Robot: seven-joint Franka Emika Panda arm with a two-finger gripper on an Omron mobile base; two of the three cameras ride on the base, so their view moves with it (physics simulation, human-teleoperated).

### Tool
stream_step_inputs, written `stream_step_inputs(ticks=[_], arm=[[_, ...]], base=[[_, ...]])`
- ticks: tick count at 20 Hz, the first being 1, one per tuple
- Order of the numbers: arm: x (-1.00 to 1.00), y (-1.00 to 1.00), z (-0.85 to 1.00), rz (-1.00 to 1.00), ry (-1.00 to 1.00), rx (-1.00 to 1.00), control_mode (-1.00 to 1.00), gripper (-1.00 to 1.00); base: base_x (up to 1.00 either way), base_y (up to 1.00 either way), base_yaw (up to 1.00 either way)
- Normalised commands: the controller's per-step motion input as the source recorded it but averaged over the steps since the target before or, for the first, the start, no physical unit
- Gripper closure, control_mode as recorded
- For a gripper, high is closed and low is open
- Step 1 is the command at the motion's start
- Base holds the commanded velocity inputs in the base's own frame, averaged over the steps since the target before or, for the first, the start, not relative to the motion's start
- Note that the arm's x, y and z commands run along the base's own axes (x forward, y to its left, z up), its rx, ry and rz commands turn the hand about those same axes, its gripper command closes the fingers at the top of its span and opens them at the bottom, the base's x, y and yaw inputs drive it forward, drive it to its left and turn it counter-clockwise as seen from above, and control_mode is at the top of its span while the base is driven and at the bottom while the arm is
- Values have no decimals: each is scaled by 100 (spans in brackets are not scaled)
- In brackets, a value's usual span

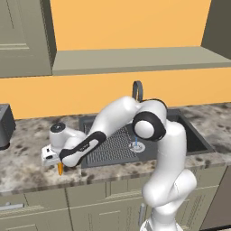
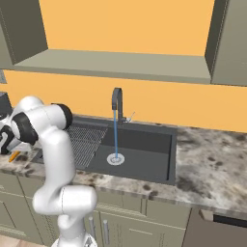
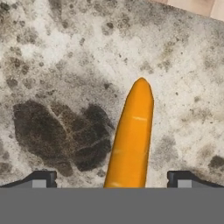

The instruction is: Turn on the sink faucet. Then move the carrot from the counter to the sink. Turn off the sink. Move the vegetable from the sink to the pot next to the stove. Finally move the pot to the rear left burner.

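Note:
The orange carrot [image 3: 131,140] lies on the speckled counter [image 3: 65,65] left of the sink [image 1: 194,140], its tip pointing toward the front edge [image 1: 60,168]. My gripper [image 1: 57,161] hangs low over it, open, with a dark fingertip [image 3: 41,179] on either side and the carrot's thick end between them. I cannot tell whether the tips touch the counter. The dark gooseneck faucet [image 2: 116,99] runs a thin blue stream [image 2: 116,135] down onto the round drain [image 2: 115,159]. The pot and the stove are out of view.
My arm arches over the ribbed drainer [image 1: 113,144] on the basin's left half. A dark appliance [image 1: 4,126] stands at the far left of the counter. A shelf and wall cabinets [image 1: 135,61] hang above. Counter [image 2: 212,169] continues right of the sink.

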Motion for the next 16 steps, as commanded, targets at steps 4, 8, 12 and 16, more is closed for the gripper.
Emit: stream_step_inputs(ticks=[4,8,12,16], arm=[[15,4,-16,0,1,0,-100,-100],[13,3,-18,0,2,0,-100,100],[3,0,-25,0,0,0,-100,100],[0,-3,-44,0,-6,3,-100,100]], base=[[0,0,0],[0,0,0],[0,0,0],[0,0,0]])
